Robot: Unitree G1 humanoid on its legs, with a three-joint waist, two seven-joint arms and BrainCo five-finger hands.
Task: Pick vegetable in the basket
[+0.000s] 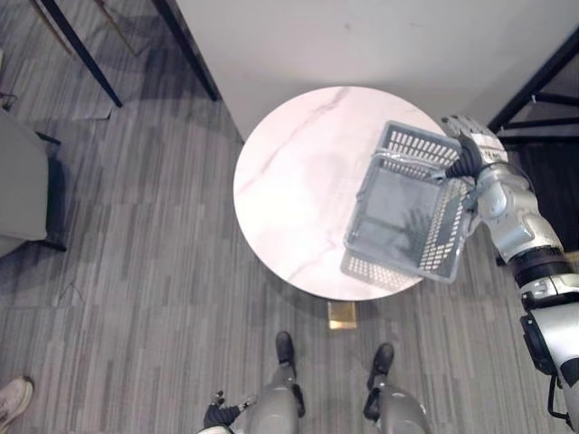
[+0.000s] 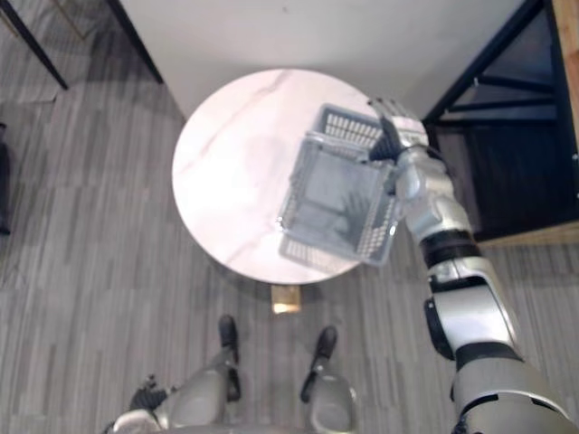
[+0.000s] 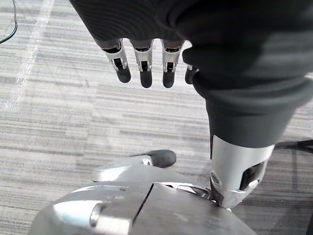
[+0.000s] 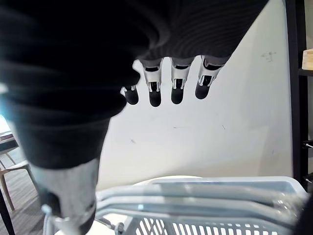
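Observation:
A grey plastic basket (image 1: 403, 213) stands at an angle on the right part of the round white marble table (image 1: 289, 181). Its inside shows a bare grey bottom. My right hand (image 1: 472, 137) is at the basket's far right corner. In the right wrist view the fingers (image 4: 177, 90) are straight, and the basket's handles (image 4: 195, 196) run across below the hand, with the rim (image 4: 220, 227) under them. My left hand (image 1: 222, 416) hangs low beside my leg, fingers (image 3: 144, 68) straight and holding nothing, over the carpet.
A white wall (image 1: 362, 45) stands behind the table. Black frame legs (image 1: 81, 45) cross the upper left, and a black shelf frame (image 1: 543, 90) is at the right. A grey chair (image 1: 23, 181) is at far left. A person's shoe (image 1: 14, 398) is at lower left.

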